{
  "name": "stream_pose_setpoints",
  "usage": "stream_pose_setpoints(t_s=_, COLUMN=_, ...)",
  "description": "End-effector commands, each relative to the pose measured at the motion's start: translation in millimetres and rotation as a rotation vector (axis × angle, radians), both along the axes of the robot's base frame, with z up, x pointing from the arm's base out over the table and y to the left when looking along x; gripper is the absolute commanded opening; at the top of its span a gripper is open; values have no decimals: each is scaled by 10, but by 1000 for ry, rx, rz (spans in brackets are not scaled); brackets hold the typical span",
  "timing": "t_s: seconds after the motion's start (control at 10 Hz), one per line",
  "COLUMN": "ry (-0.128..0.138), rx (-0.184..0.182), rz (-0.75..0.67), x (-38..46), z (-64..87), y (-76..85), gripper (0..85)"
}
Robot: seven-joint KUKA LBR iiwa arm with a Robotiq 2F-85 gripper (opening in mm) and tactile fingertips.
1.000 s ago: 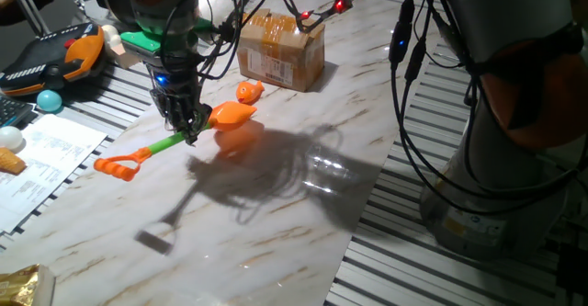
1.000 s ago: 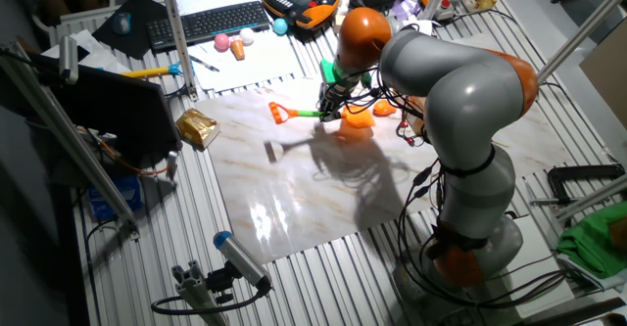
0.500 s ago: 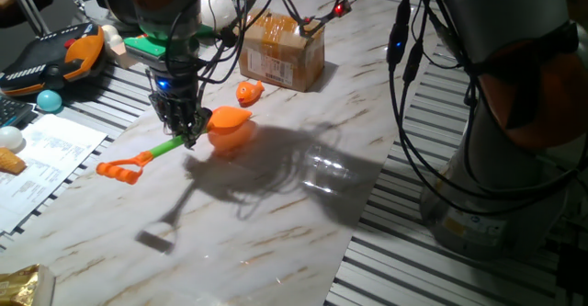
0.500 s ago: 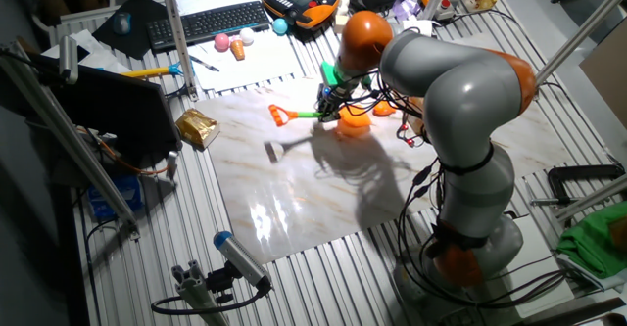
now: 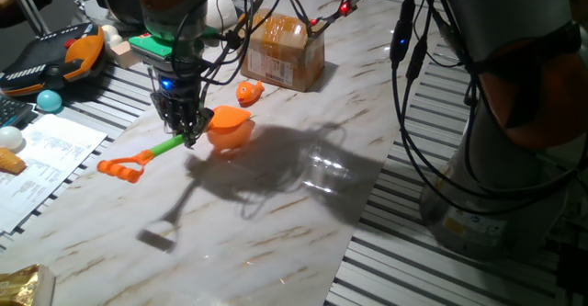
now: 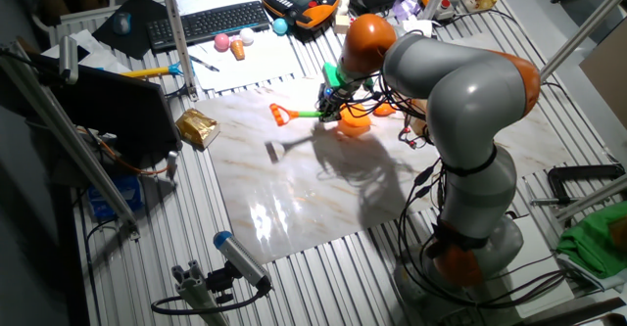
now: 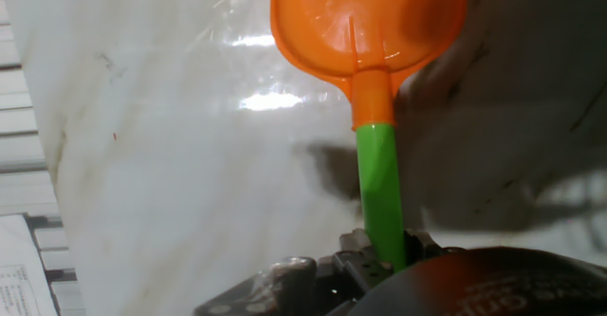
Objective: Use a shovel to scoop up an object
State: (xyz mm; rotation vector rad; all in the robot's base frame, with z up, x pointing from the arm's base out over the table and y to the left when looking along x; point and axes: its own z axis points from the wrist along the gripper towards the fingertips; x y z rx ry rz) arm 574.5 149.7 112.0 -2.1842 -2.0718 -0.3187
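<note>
The shovel [image 5: 175,144] has a green shaft, an orange blade [image 5: 230,125] and an orange loop end [image 5: 119,169]. My gripper [image 5: 190,133] is shut on the green shaft just behind the blade. The blade is lifted off the marble and tips toward the object [image 5: 249,92], a small orange fish toy lying a short way beyond it, near the box. In the hand view the blade [image 7: 368,22] fills the top and holds nothing, with the shaft [image 7: 381,193] running down into the fingers. The other fixed view shows the shovel [image 6: 313,114] and gripper [image 6: 328,108] under the arm.
A brown cardboard box [image 5: 281,49] stands just behind the fish. A teach pendant [image 5: 55,58], a teal ball [image 5: 49,100] and papers [image 5: 46,159] lie off the marble slab on the left. Cables [image 5: 404,85] hang on the right near the robot base [image 5: 514,141].
The blade has dropped slightly and shifted a little away from the fish, with the gripper keeping its hold on the shaft. The fish has not moved.
</note>
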Motion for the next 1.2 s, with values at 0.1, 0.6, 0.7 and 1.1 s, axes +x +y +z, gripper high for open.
stream_pose_setpoints(t_s=0.1, ry=1, rx=0, rz=1, x=16, z=-20, y=-9, gripper=7)
stream_pose_setpoints(t_s=0.6, ry=-14, rx=30, rz=5, x=30, z=-17, y=-76, gripper=7)
stream_pose_setpoints(t_s=0.7, ry=-22, rx=32, rz=6, x=35, z=-15, y=-95, gripper=7)
stream_pose_setpoints(t_s=1.1, ry=-37, rx=34, rz=9, x=65, z=-21, y=-177, gripper=7)
